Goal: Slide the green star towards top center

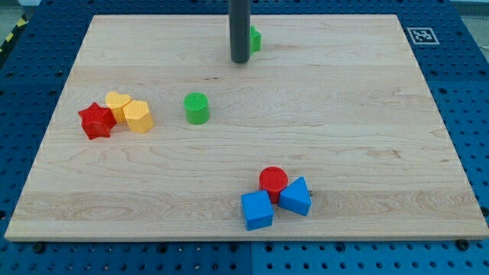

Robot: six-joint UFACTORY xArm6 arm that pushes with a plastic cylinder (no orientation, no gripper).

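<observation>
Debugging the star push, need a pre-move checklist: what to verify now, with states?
1. Green star block located: ok, near the view's top centre, mostly hidden behind the rod.
2. My tip beside the star: ok, at its left; contact: cannot tell.
3. Star shape confirmed: cannot tell, occluded.
4. Green cylinder block clear of the path: ok.
5. Star on the wooden board: ok, close to the top edge.

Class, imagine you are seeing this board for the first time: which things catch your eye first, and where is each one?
The dark rod comes down at the view's top centre, my tip right beside a green block that it mostly hides. A green cylinder stands alone left of the middle. A red star with two yellow blocks sits at the left, and a red cylinder with two blue blocks near the bottom.
</observation>
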